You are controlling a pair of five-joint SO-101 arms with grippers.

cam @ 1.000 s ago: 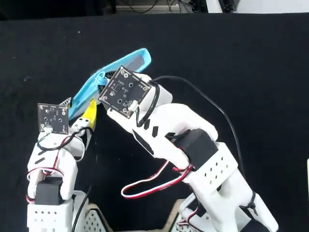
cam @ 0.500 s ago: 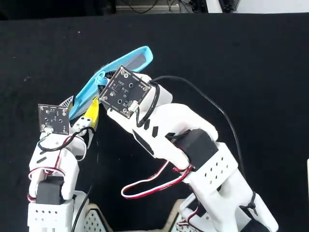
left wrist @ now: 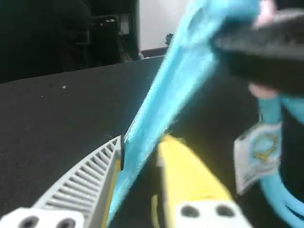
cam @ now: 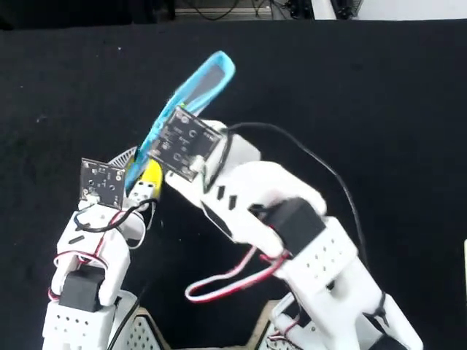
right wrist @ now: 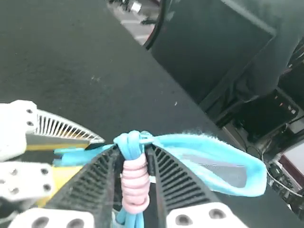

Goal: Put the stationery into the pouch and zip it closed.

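A light blue pouch (cam: 195,93) hangs in the air above the black table, slanting up and to the right. My left gripper (cam: 140,173), with one grey and one yellow finger, is closing on the pouch's lower end (left wrist: 142,142). My right gripper (right wrist: 131,148) is shut on the pouch's blue zipper pull cord (right wrist: 129,140), which carries a pink ribbed bead (right wrist: 135,183). In the high view the right wrist's camera board hides that grip. A small paper tag (left wrist: 258,156) dangles from the cord. The pouch (right wrist: 216,159) stretches away past my right fingers. No loose stationery shows.
The black table (cam: 365,109) spreads wide to the right and behind the arms. Both arm bases stand at the front edge. Dark furniture and cables sit beyond the table's far edge.
The pouch has swung steeper and risen, its far tip higher. The left gripper shifted right and slightly forward with the pouch's end; the right gripper sank a little.
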